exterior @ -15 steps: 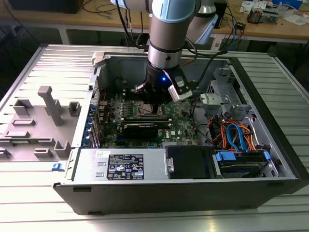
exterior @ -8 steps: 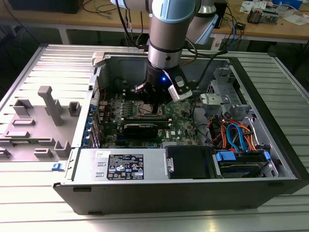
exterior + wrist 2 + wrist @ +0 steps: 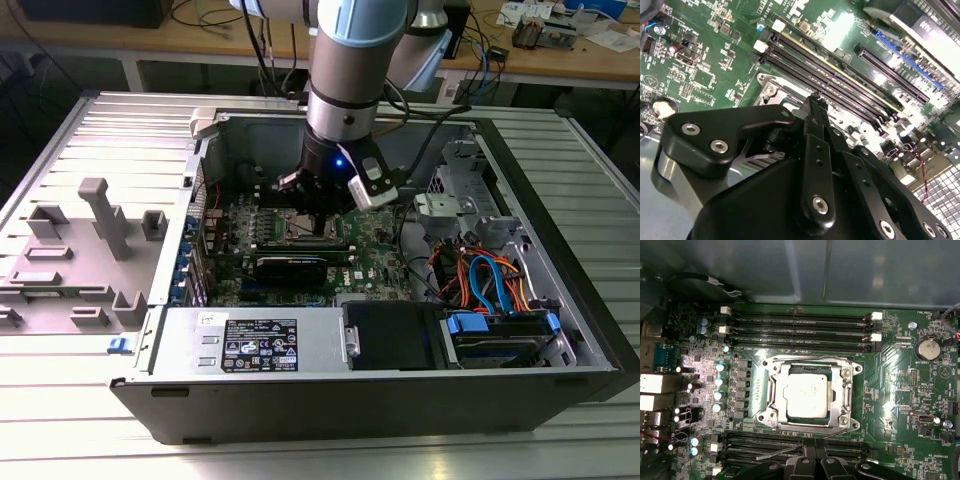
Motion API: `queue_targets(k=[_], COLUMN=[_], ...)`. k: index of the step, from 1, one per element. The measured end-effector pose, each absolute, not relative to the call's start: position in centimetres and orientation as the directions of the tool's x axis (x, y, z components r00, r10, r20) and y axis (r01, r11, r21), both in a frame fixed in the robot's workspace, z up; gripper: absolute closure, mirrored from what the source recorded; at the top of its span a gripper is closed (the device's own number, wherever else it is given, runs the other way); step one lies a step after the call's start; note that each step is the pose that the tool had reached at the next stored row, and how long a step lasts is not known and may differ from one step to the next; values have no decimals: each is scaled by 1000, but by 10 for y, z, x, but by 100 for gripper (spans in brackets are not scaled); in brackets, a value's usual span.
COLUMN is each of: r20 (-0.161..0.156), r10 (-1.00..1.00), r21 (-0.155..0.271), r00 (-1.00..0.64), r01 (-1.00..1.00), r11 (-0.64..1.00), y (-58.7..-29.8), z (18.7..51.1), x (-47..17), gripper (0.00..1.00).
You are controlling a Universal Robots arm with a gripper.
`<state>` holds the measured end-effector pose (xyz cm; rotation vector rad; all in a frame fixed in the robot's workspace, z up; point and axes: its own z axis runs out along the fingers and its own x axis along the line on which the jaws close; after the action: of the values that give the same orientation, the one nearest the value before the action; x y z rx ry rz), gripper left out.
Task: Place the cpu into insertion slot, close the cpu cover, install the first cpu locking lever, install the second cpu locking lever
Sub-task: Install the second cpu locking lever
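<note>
Green circuit board is filling my screens as I am steering the arm from afar: the motherboard (image 3: 900, 390) is lying flat inside an opened computer case (image 3: 560, 350), which is resting on a ribbed metal table (image 3: 90, 440). Seated in the insertion slot (image 3: 771, 416), the cpu (image 3: 807, 396) is showing its pale metal top, and the cpu cover (image 3: 810, 367) is lying closed around it, framing the chip. My gripper (image 3: 811, 444) is hovering low over the RAM slots (image 3: 790, 442) just beside the socket; its black fingers (image 3: 816, 107) are sitting pressed together and holding nothing (a thin metal lever (image 3: 782, 452) is lying across those slots near the fingertips). In the exterior view, wooden benches (image 3: 560, 65) strewn with cables are lining the room behind, and a grey plastic fixture (image 3: 95, 235) is standing on the table toward that view's left.
</note>
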<state>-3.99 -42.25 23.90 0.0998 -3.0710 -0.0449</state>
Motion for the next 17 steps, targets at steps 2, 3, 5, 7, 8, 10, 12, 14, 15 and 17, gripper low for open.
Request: queue_targets(k=[2, 3, 5, 7, 8, 10, 12, 14, 15, 17], r20=[69, 70, 70, 70, 70, 69, 69, 68, 67, 67], r10=[-66, -66, -66, -66, -66, -67, -67, -68, -69, -69], r21=[32, 32, 34, 38, 42, 48, 52, 65, 72, 81], r00=[-995, -995, -995, -995, -995, -995, -995, -995, -995, -995], r01=[-64, -64, -64, -64, -64, -64, -64, -63, -64, -64], r11=[997, 997, 997, 997, 997, 997, 997, 996, 995, 995], y=[-424, -425, -425, -425, -425, -425, -427, -430, -431, -433], z=[239, 239, 238, 238, 237, 237, 236, 235, 235, 234], x=[-40, -41, -45, -48, -50, -53, -54, -57, -60, -63], gripper=[89, 89, 89, 89, 89, 89, 89, 89, 89, 89])
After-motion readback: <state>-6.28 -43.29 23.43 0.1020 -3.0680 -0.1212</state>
